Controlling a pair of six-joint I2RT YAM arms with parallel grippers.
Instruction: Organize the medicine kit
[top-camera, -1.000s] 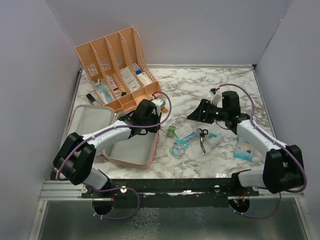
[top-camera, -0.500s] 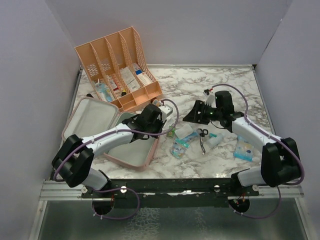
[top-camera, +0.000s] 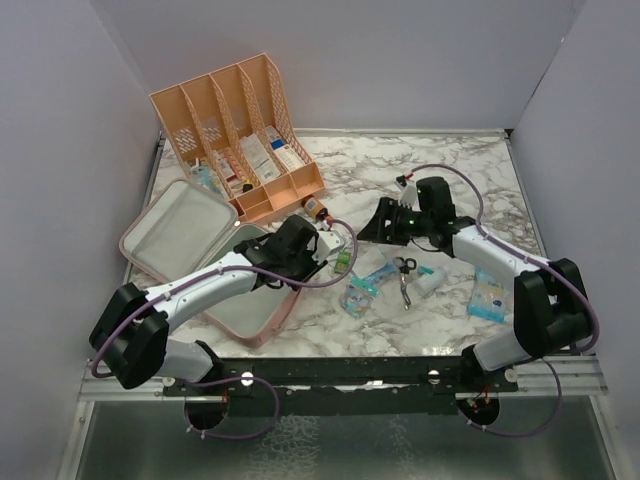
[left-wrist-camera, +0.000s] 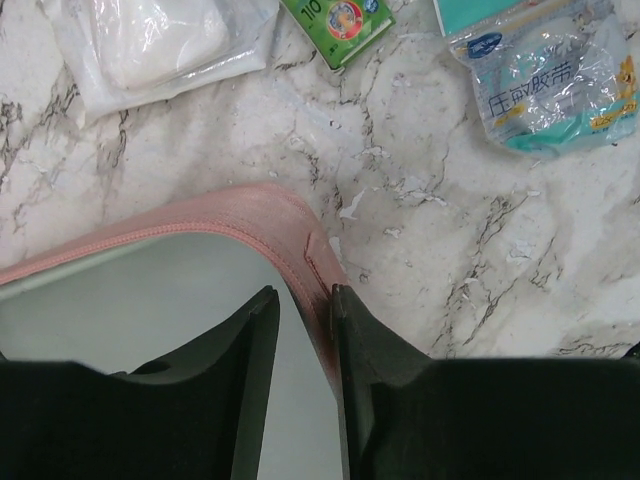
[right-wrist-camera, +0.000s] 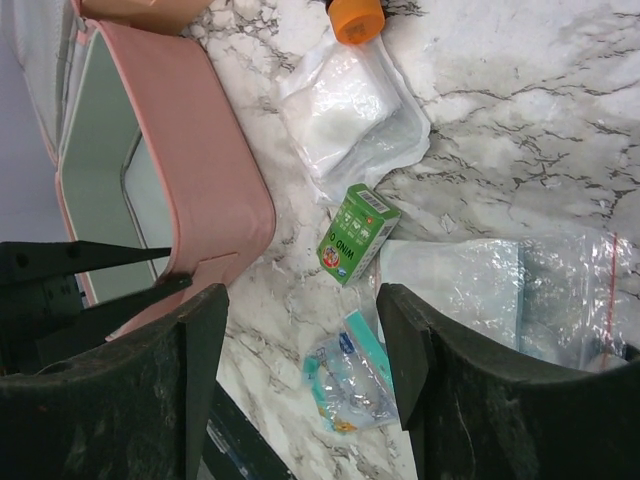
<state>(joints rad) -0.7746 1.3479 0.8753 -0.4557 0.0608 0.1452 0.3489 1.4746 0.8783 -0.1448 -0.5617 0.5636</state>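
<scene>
while left claw (left-wrist-camera: 302, 292) straddles medicine kit (left-wrist-camera: 250, 210) rim, grip cannot tell; right claw (right-wrist-camera: 300, 300) spread over green box (right-wrist-camera: 357, 233) beside kit edge.

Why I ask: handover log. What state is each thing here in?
medicine kit: open, lid laid back flat.
left tool: fingers astride the kit's wall; grip unclear.
right tool: open, empty.
peach organizer: upright, slots partly filled.
bottle: capped, orange cap.
green box: closed, lying flat.
scissors: blades closed.
</scene>
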